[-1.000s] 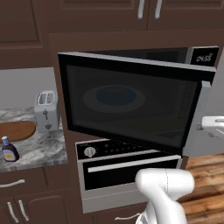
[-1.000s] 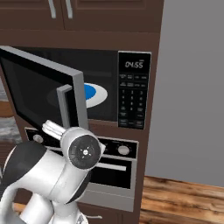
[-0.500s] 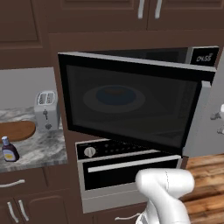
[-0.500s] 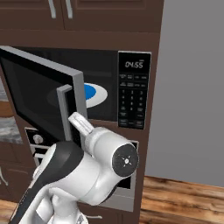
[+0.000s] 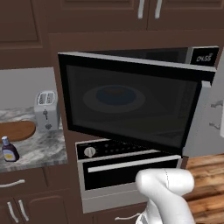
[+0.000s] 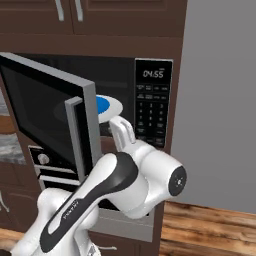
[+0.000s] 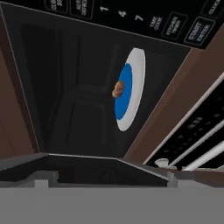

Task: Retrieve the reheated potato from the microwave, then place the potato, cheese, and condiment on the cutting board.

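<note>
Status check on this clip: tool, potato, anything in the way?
Tool open, nothing held. Potato sits on the blue-and-white plate inside the microwave. Door swung open; cavity opening looks partly blocked by the door.

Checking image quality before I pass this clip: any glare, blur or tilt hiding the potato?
Hand view: rolled sideways, dark microwave cavity, yet the potato reads clearly on its plate. Left base view: tinted door glass dims the plate to a faint disc. Right base view: sharp, no glare; the door edge hides most of the plate.
</note>
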### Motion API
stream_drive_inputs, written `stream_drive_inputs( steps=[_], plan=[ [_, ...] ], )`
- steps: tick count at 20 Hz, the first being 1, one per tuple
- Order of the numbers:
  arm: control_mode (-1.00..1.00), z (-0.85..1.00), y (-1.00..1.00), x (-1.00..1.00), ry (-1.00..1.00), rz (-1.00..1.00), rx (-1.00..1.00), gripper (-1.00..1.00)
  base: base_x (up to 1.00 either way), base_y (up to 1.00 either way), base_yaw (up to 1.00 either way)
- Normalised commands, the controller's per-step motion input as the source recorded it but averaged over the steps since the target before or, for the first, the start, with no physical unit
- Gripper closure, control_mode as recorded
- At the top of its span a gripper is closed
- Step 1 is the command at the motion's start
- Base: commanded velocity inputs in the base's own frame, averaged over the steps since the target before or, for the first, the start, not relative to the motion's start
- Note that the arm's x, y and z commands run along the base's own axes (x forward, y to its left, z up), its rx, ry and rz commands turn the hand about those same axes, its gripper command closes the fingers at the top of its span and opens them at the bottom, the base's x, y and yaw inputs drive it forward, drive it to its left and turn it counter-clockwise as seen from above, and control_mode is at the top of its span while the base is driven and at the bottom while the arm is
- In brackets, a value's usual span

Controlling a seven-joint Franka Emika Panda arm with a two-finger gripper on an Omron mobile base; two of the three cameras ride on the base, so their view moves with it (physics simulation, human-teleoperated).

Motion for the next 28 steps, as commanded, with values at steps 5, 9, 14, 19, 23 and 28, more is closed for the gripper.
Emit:
stream_drive_inputs(
  steps=[5,9,14,19,23,28],
  plan=[
    [-1.0,-0.06,0.13,0.51,0.03,-0.02,0.2,-1.0,0.0,0.0,0.0],
    [-1.0,-0.12,0.15,0.14,0.04,0.0,0.06,-1.0,0.0,0.0,0.0],
    [-1.0,-0.04,0.28,0.04,0.09,0.01,0.01,-1.0,0.0,0.0,0.0],
    [-1.0,0.0,0.24,-0.15,0.18,0.11,0.07,-1.0,0.0,0.0,0.0],
    [-1.0,0.0,0.22,-0.28,0.15,0.18,0.11,-1.0,0.0,0.0,0.0],
    [-1.0,0.0,0.23,-0.29,0.14,0.19,0.1,-1.0,0.0,0.0,0.0]
  ],
)
